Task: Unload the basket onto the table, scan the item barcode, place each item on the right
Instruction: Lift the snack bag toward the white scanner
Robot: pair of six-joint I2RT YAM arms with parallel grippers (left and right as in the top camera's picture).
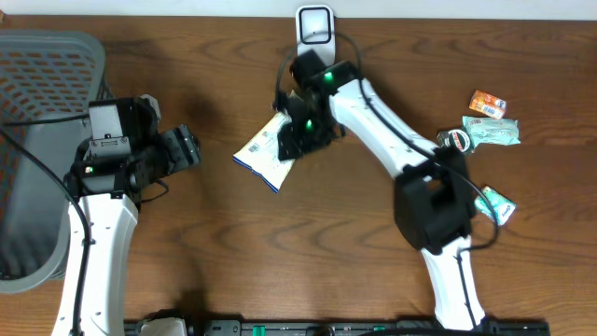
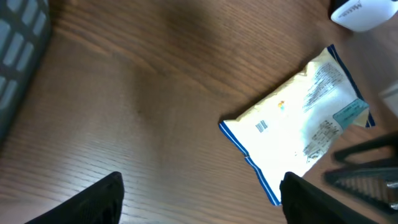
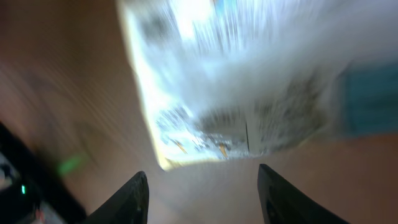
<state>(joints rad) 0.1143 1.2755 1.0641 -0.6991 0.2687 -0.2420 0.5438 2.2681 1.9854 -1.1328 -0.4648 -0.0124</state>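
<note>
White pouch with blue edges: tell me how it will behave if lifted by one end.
The pouch looks like thin crinkled film, so it would probably sag and bend rather than stay flat. It seems puffed and is likely light for its size. Its smooth surface may slip in a loose grip.

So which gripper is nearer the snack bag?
Right. The right gripper is at one end of the snack bag; the left gripper sits apart beyond the other.
</note>
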